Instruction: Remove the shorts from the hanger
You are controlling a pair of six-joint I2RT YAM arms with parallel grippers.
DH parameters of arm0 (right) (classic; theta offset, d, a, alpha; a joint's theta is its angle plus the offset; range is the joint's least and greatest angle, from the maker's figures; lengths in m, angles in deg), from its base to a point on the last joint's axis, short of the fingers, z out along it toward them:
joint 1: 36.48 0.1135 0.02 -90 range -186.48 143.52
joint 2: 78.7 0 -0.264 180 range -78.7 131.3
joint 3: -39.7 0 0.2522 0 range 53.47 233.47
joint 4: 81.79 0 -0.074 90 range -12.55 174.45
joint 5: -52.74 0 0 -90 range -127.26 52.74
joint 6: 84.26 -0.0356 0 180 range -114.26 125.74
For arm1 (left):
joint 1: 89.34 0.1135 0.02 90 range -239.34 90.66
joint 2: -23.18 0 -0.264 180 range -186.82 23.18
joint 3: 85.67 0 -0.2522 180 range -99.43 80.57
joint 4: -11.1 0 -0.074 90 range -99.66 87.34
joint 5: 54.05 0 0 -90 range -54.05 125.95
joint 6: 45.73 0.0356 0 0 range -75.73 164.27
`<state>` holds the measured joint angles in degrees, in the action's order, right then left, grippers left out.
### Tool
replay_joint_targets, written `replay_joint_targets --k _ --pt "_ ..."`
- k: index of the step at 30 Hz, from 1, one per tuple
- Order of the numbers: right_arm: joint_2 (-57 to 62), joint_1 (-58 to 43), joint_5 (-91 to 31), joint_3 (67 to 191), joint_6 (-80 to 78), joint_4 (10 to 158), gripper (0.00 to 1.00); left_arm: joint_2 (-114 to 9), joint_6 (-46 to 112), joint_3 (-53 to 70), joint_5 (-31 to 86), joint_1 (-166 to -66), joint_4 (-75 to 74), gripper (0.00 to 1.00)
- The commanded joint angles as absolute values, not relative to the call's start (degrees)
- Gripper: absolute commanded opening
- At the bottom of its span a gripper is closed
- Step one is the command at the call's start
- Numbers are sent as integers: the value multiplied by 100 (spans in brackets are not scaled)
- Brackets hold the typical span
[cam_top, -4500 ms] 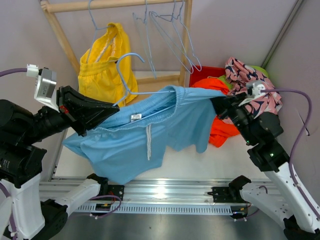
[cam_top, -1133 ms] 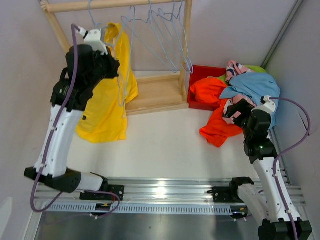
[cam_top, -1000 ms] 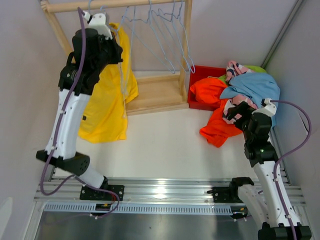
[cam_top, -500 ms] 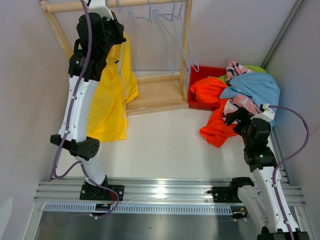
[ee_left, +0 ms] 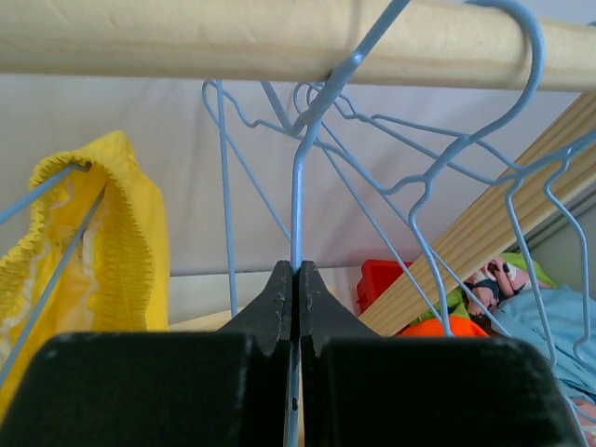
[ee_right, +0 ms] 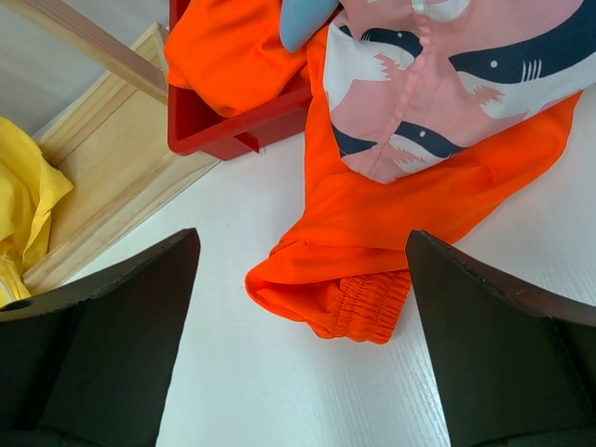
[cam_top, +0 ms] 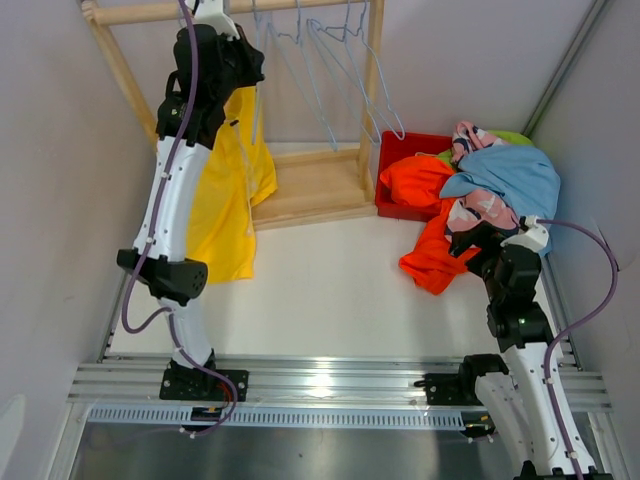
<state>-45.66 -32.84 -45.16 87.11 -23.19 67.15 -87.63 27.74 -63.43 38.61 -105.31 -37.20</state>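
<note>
Up at the wooden rail (cam_top: 130, 12), upper left, my left claw (ee_left: 296, 275) is clamped on the bared blue hanger (ee_left: 296, 186), right claw (ee_right: 303, 237) gaping empty; light blue shorts (cam_top: 510, 175) lie freed at right, yellow shorts (cam_top: 215, 210) remain hung.

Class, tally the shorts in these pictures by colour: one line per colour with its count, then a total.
Yellow shorts: 1
Light blue shorts: 1
Pink patterned shorts: 1
Orange shorts: 1
Lime green shorts: 1
Total: 5
</note>
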Motion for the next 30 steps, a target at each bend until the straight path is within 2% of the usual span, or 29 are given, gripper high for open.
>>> replay_joint_targets --k 1,8,13,16,20,22,23,24,27,30 --pt "-4653 -3270 -4455 8774 -2414 6766 100 -8590 2529 -6025 3684 -10455 -3526 0" --pt "-4802 -3279 -4420 8739 -2458 6678 99 -7993 2415 -5040 3736 -10463 -3562 0" --pt "-4829 -3270 -4358 8757 -2511 6670 99 -7816 2406 -4880 3710 -10481 -3649 0" --pt "-4829 -3270 -4341 8774 -2519 6661 99 -7677 2449 -4986 3639 -10490 -3807 17" --pt "-4768 -3270 -4463 8923 -2379 6652 99 -7142 2660 -4960 3639 -10551 -3992 31" --pt "-4592 -3279 -4647 9134 -2317 6591 100 -6842 2722 -4707 3665 -10551 -4010 45" --pt "-4513 -3279 -4666 9213 -2256 6608 99 -6536 2748 -4635 3674 -10551 -4001 58" --pt "-4260 -3279 -4718 9457 -2221 6521 99 -6385 2783 -4556 3692 -10543 -4001 66" --pt "-3645 -3279 -5184 10142 -2352 6030 99 -5841 3063 -4187 3973 -10551 -4097 86" --pt "-3309 -3262 -5491 10514 -2554 5572 100 -5331 3423 -3704 4569 -10543 -4159 97"
